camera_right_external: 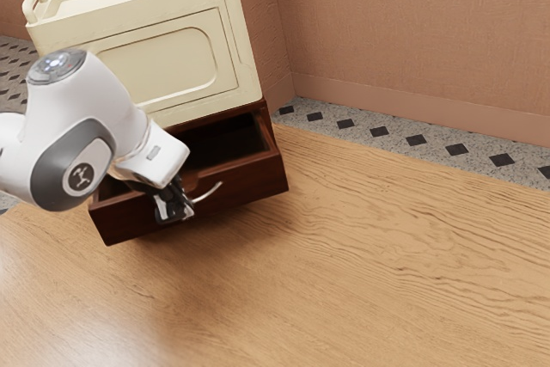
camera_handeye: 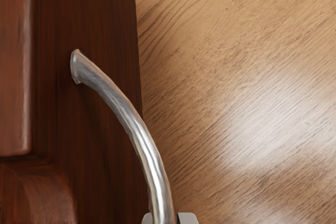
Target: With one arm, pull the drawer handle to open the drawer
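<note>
The hand (camera_right_external: pixel 182 211) is clamped on the curved metal handle (camera_right_external: pixel 209 195), its 2 fingertips (camera_handeye: pixel 189 218) pressing the bar from opposite sides. The bar bows out from the drawer (camera_right_external: pixel 249 188), which leaves room for a fingertip behind it; that is likely why the grip sits out on the curve. Beyond the hand, the bar bends back to meet the dark wooden front.

The drawer stands partly out, its front just behind the hand and its hollow inside showing above the hand. Farther behind is the cream box (camera_right_external: pixel 172 66), over the drawer's housing. The desk (camera_right_external: pixel 369 272) stretches below and out in front of the hand, so there seems to be space for more travel.

I judge this to be the pull itself, well along. Next calls for a straight, level draw away from the housing; twisting could make the smooth bar slip or the drawer bind.
</note>
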Robot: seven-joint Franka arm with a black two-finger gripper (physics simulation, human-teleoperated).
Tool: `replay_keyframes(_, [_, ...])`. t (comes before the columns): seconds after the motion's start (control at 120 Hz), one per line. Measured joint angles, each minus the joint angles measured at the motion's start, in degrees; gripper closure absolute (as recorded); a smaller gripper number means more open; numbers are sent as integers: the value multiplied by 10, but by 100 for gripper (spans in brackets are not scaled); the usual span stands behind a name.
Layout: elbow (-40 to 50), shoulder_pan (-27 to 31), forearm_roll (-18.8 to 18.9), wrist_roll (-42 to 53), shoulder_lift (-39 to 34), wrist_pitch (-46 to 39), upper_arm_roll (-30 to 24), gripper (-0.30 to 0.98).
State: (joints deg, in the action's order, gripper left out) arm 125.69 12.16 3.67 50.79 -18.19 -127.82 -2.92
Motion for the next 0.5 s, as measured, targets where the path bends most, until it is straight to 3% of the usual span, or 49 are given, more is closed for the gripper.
replay_keyframes(0.5, [13, 2, 2, -17, -23, 17, -34, 65])
